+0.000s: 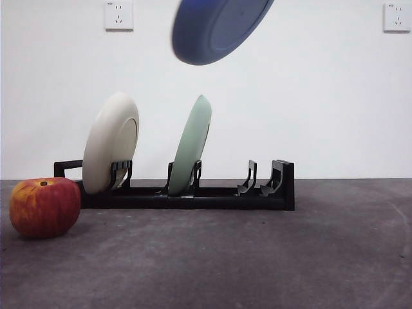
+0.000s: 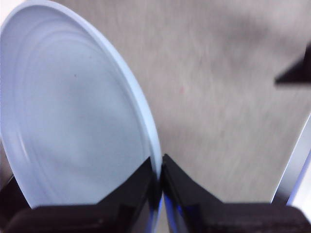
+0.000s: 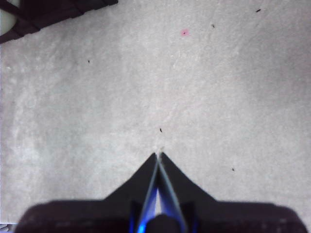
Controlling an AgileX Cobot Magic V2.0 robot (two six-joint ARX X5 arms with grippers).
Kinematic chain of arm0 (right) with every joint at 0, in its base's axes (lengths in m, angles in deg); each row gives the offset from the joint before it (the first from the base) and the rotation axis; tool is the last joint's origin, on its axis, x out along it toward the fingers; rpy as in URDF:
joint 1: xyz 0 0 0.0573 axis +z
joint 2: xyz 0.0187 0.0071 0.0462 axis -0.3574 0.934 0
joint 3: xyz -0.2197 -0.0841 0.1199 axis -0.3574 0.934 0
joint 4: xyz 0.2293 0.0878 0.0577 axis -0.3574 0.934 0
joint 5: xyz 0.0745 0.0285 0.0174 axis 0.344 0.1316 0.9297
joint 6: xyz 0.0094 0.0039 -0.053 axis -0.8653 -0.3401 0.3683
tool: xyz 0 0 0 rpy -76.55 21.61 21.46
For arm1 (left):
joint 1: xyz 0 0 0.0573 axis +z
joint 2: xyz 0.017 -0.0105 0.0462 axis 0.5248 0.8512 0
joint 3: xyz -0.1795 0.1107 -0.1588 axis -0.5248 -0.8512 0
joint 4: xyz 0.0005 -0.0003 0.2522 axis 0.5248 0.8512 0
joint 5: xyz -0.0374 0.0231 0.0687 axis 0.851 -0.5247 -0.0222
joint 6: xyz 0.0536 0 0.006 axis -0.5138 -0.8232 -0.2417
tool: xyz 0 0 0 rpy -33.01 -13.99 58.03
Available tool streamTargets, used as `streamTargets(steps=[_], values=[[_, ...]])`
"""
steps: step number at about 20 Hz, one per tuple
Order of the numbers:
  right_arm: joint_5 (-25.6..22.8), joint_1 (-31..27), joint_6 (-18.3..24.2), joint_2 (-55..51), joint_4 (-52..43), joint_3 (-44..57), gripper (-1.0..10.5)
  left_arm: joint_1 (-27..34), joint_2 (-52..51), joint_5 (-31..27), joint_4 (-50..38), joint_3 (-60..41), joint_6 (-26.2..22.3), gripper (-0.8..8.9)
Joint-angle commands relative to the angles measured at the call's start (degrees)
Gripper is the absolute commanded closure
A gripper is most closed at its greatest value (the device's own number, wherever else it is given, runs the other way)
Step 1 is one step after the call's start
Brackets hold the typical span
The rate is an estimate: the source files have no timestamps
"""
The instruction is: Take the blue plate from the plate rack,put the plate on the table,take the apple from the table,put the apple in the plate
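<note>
The blue plate [image 1: 217, 27] hangs tilted high in the air above the plate rack [image 1: 193, 193], at the top of the front view. My left gripper [image 2: 159, 167] is shut on the rim of the blue plate [image 2: 73, 121], well above the table [image 2: 218, 97]. The apple [image 1: 44, 207] sits on the table [image 1: 257, 257] at the front left, next to the rack's left end. My right gripper [image 3: 158, 155] is shut and empty, above bare table [image 3: 170, 87], with a corner of the rack [image 3: 48, 12] showing far off.
A cream-white plate [image 1: 111, 143] and a pale green plate [image 1: 191, 145] stand upright in the rack. The rack's right-hand slots [image 1: 264, 180] hold nothing. A white wall with two sockets stands behind.
</note>
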Motion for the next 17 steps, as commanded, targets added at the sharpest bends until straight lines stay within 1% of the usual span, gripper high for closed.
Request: streamTargets(steps=[1, 2, 5, 8, 9, 13, 15, 17], values=[[0.02, 0.04, 0.15, 0.02, -0.42, -0.13, 9.5, -3.87, 0.26, -7.54, 0.74, -1.55, -1.95, 8.22], [0.04, 0.04, 0.15, 0.02, -0.35, -0.13, 9.5, -4.85, 0.26, -9.01, 1.22, -2.12, -1.95, 8.22], [0.04, 0.07, 0.13, 0.02, -0.22, -0.13, 9.5, -7.1, -0.07, -9.55, 1.2, -5.79, -1.46, 8.22], [0.04, 0.07, 0.17, 0.0, 0.09, -0.13, 9.5, -9.09, -0.87, -17.4, 0.74, -13.18, 0.09, 8.22], [0.04, 0.04, 0.17, 0.02, -0.02, -0.13, 9.5, -9.44, -1.75, -18.08, -0.66, -16.81, 0.61, 8.22], [0.04, 0.04, 0.17, 0.02, -0.76, -0.13, 9.5, -10.1, -7.85, -17.62, -13.33, -34.84, 0.96, 8.22], [0.04, 0.04, 0.15, 0.02, -1.55, -0.13, 9.5, -10.19, -10.05, -17.79, -17.86, -41.75, -1.84, 8.22], [0.04, 0.07, -0.02, 0.02, -2.25, -0.13, 9.5, -10.19, -11.13, -17.59, -20.61, -47.3, -4.22, 8.22]])
